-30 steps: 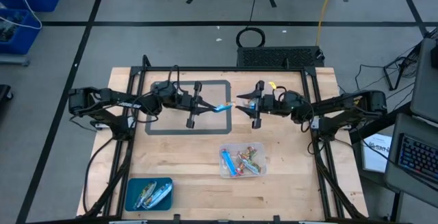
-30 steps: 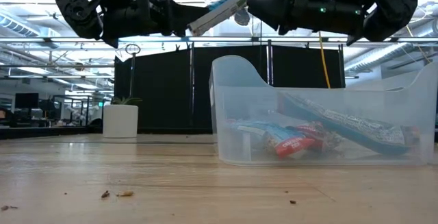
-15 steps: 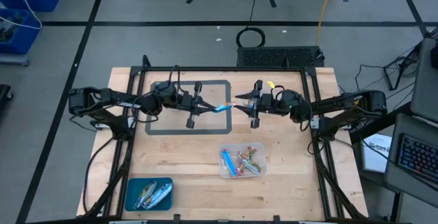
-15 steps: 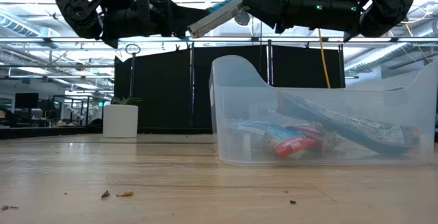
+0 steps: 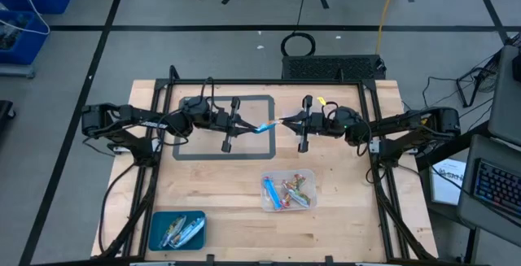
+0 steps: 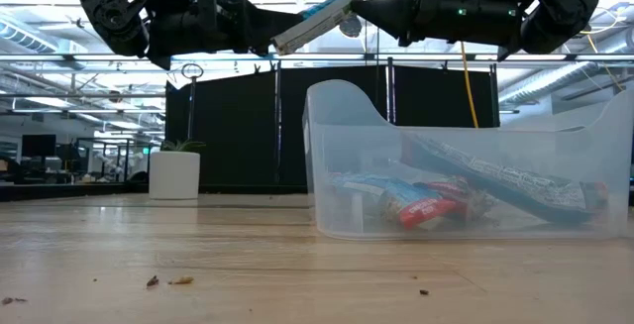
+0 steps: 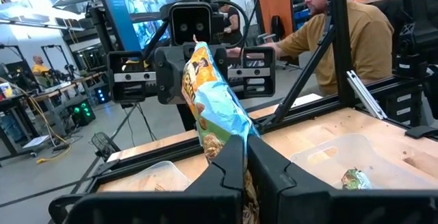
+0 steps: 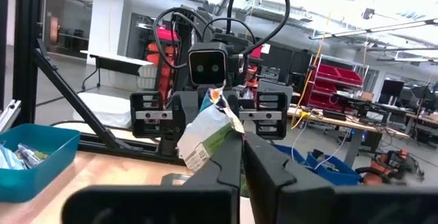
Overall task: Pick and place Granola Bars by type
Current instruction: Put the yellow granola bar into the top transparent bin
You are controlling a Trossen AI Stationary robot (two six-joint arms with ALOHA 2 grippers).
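Note:
A blue-and-white wrapped granola bar (image 5: 264, 127) hangs in the air between my two grippers, above the table's far middle. My left gripper (image 5: 249, 128) is shut on its left end. My right gripper (image 5: 282, 123) is shut on its right end. In the low view the bar (image 6: 319, 17) slants up toward the right gripper (image 6: 359, 5). A clear tub (image 5: 289, 191) holds several bars of mixed colours. A teal tray (image 5: 177, 228) holds silvery-blue bars. My left gripper pinches the bar's left end (image 7: 220, 140) between its two fingers, coming level from the table's left, along the bar. The bar is lifted clear and rises toward the other gripper. My right gripper pinches the bar's opposite end (image 8: 220, 122) between its two fingers, coming level from the table's right. The bar is clear of the table.
A grey taped rectangle (image 5: 224, 128) marks the table under the left gripper. The tub (image 6: 466, 165) stands near the middle, the tray at the near left corner. A white pot with a plant (image 6: 174, 173) stands beyond the table. A person (image 7: 335, 39) sits beyond the right edge.
My right gripper has moved a little toward the table's left, onto the bar's free end, and has shut on it. The left gripper and the bar have kept their place.

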